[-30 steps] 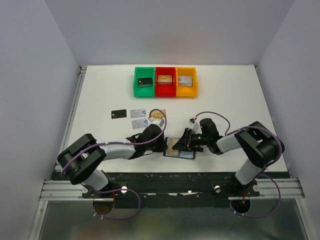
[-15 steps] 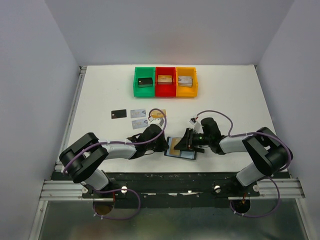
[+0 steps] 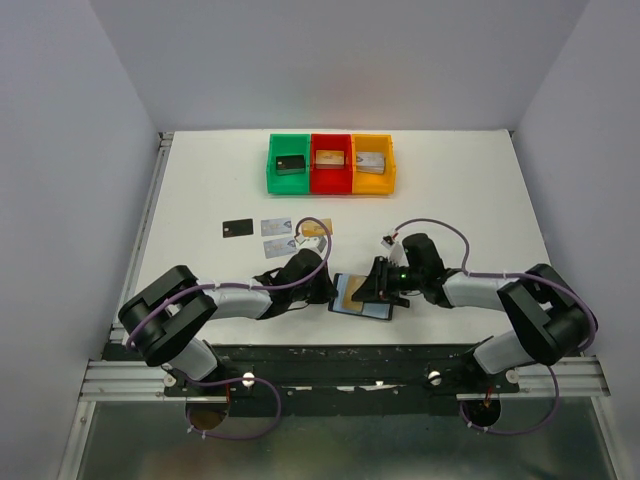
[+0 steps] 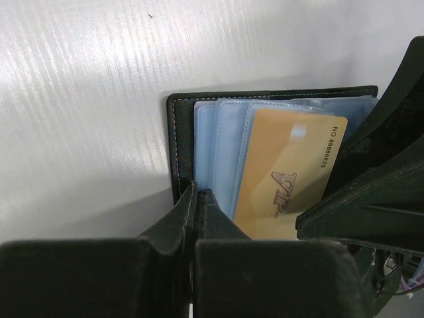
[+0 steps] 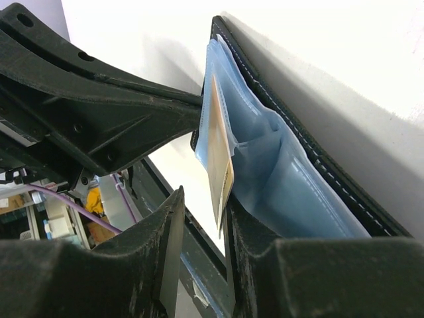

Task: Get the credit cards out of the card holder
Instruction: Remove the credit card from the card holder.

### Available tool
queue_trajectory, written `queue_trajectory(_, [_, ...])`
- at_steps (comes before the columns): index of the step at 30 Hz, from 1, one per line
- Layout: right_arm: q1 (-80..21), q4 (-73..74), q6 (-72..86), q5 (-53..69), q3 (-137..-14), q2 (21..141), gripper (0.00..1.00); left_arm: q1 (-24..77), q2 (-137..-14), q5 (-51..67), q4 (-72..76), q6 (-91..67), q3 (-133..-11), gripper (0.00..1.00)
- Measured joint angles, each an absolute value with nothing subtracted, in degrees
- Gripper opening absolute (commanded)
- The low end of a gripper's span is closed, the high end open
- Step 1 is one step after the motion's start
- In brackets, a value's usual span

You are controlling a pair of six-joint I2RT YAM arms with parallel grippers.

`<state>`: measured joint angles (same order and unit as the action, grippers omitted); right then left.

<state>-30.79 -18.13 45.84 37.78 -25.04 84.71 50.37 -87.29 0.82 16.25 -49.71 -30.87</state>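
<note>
Sitting by the table's [image 3: 450, 200] near edge, card holder [image 3: 362, 297] lies open, tan-gold card [image 4: 291, 172] partly out of a blue sleeve. Left gripper [image 4: 196, 195] fully closed, tips at holder's left edge. Right gripper [image 5: 202, 212] straddles the card, jaws parted, gap on one side. Both arms low, reaching inward. Beyond: black card [image 3: 237, 228], silvery cards [image 3: 275, 227], then bins [image 3: 330, 184].

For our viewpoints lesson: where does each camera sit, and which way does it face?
Top external: above and behind, looking down on the table; left arm and right arm show.
Left wrist: faces the card holder past the shut left gripper.
Right wrist: faces the tan card edge-on, fingers of the right gripper either side.
Shared: all three show the card holder and tan card.
</note>
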Motion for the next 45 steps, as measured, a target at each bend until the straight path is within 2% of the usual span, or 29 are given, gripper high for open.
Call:
queue_trajectory(29, [-30.79, -10.13, 42.41, 35.22, -25.56, 79.79, 0.35, 50.37, -87.26, 0.30, 18.00, -50.72, -29.85, 0.00])
queue_trajectory(45, [-30.79, -17.23, 47.09, 35.35, -25.54, 82.72, 0.38, 50.37, -89.27, 2.52, 23.57, -50.76, -29.12, 0.00])
